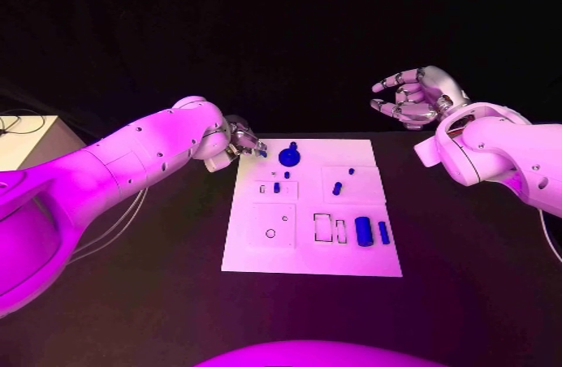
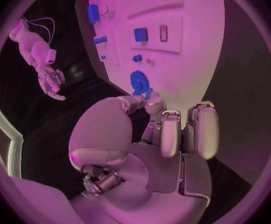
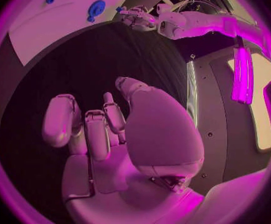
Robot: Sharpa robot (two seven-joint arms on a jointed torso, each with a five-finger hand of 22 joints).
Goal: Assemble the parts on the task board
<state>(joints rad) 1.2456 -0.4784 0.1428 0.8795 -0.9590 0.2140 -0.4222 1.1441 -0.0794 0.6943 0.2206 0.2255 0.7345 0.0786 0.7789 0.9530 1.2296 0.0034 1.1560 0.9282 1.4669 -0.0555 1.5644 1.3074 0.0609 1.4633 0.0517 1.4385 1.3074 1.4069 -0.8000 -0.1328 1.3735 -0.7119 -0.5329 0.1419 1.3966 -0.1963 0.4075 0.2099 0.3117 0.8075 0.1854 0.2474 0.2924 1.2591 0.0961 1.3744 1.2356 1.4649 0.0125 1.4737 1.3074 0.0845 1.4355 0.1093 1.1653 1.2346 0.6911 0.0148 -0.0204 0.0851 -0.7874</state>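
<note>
White board (image 1: 310, 253) flat on the black surface (image 1: 140, 302), blue parts (image 1: 365, 230) scattered over it, a round blue disc (image 1: 289, 156) near its far left corner. Left hand (image 1: 240, 138) at that corner, fingertips beside the disc, grip unclear. Right hand (image 1: 412, 96) raised well clear, fingers loosely curled, holding nothing

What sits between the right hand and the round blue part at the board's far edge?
Nothing: in the head view, bare black table and bare board separate the right hand from the round blue part on the task board.

The black table (image 1: 140, 302) carries the white task board (image 1: 352, 261) at its middle.
</note>
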